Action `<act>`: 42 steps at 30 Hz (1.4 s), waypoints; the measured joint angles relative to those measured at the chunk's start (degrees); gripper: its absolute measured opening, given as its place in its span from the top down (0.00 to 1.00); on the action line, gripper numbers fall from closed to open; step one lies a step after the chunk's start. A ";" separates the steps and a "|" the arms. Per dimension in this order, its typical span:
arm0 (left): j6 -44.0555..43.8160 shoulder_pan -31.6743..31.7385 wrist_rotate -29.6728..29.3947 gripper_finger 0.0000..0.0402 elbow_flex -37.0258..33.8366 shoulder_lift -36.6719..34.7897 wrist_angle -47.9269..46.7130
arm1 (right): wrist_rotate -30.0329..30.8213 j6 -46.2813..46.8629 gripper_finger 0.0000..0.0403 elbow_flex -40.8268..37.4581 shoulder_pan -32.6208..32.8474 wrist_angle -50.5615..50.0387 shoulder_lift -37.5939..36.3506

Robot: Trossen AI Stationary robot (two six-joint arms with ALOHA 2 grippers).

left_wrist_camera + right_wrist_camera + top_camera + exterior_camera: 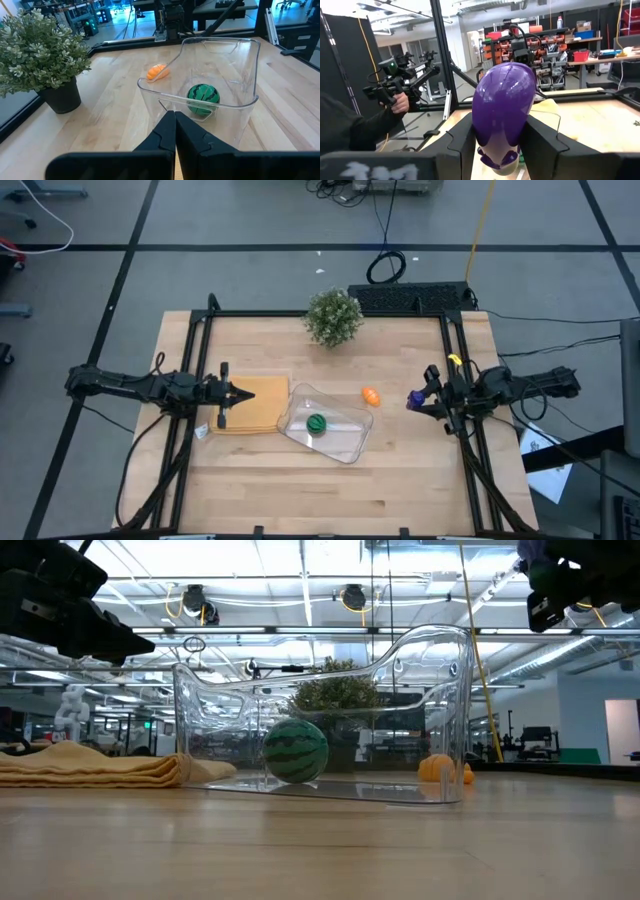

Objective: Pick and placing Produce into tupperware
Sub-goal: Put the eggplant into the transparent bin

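Note:
The clear tupperware [345, 442] sits mid-table with the round green piece [316, 422] resting on its floor. The orange piece [371, 395] lies on the wood just beyond the container's far right side. My right gripper [422, 400] hovers to the right of the orange piece, shut on the purple piece [414, 397]. My left gripper [240, 392] is shut and empty above the tan mat [262, 408], pointing at the container's left end. In the left wrist view the green piece [203, 99] shows through the container wall [240, 107]. My right gripper holds the purple piece [503, 107] pinched between its two fingers [462, 145], which press on its opposite sides. The fingers come level from the table's right side. The piece is lifted clear of the table, with its rounded end standing out above the fingers.
A bushy potted plant [333, 317] stands at the far edge, mid-table. The dark frame rails [455, 370] run along both sides of the table. The near half of the wood [320, 495] is bare. Beyond the table, a person's hand [400, 102] holds a device.

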 joint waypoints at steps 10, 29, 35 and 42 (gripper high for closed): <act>-0.04 0.01 0.00 0.99 0.00 0.01 0.04 | 0.20 -1.66 0.69 6.28 -0.17 1.89 11.49; -0.11 0.00 0.01 0.99 0.00 0.00 0.04 | -3.55 -3.58 0.69 16.69 -5.72 5.53 27.89; 0.26 0.00 0.00 0.99 0.00 0.00 0.37 | -10.21 -1.01 0.69 19.79 -9.66 10.17 34.13; 0.41 0.01 0.02 0.99 0.00 0.02 0.37 | -15.85 -0.53 0.69 25.71 -12.34 10.37 42.04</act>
